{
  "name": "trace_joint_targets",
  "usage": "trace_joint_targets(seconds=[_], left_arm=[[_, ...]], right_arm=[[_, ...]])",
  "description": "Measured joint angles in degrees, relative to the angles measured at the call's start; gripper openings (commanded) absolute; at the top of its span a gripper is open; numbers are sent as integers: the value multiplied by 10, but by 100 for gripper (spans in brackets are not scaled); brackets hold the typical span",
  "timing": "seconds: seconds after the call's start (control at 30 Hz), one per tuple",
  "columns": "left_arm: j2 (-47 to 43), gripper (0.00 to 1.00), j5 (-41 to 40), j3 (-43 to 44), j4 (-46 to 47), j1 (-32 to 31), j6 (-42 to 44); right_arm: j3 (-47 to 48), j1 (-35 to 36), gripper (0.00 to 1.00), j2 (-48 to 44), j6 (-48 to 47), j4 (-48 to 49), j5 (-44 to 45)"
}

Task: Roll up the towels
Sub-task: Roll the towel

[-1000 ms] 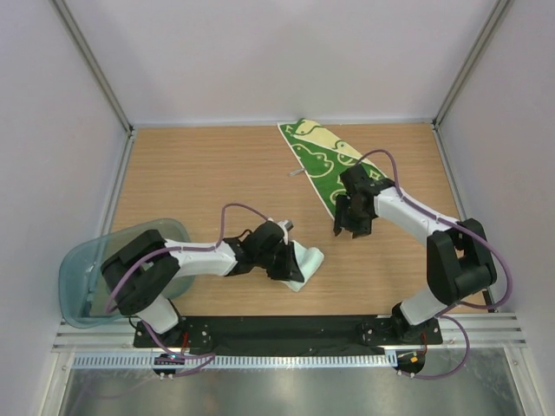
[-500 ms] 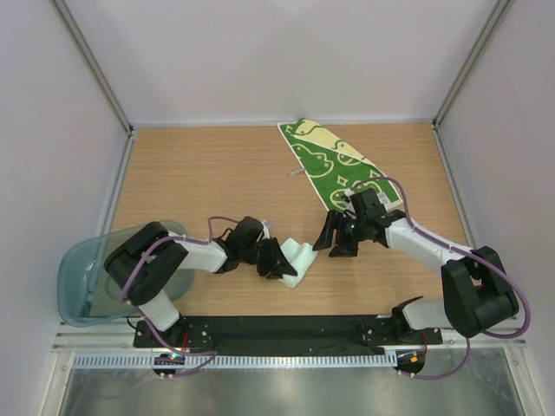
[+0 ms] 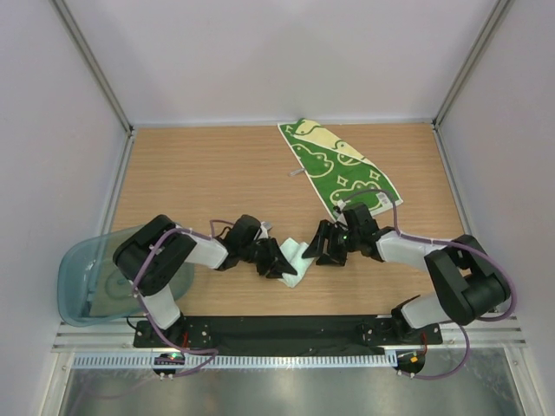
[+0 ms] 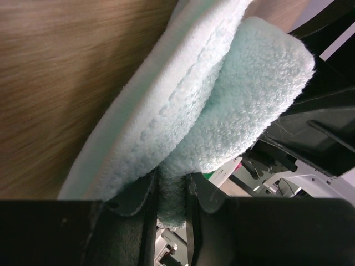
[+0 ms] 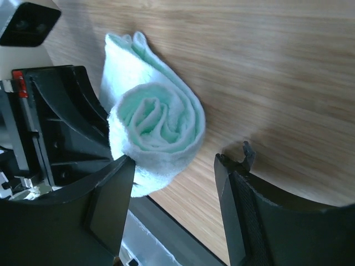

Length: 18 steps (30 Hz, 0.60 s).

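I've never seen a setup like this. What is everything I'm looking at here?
mint-blue towel: one, pale mint-blue, partly rolled, near the middle of the table between the two grippers.
patterned towel: one, green with cream patches and white doodles, lying flat, far right.
plastic bin: one, translucent teal-grey, near left corner.
table: one, light wood.
left gripper: one, black, shut on the mint-blue towel.
right gripper: one, black, open, at the towel's rolled end.

right gripper: jaws wide apart | pale mint-blue terry towel: spiral roll seen end-on between the fingers, touching one finger | left gripper: black, beyond that finger, against the roll | light wooden tabletop: beneath
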Motion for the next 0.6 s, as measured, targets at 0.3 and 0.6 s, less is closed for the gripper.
trace_joint_targets(seconds=[0.3,0.6], left_arm=[[14,1,24,1,10,9,-5],[14,17,26,8,-4,12,1]], right_arm=[[-2,26,60,43,28,91,-13],[-2,37,26,49,35,99,1]])
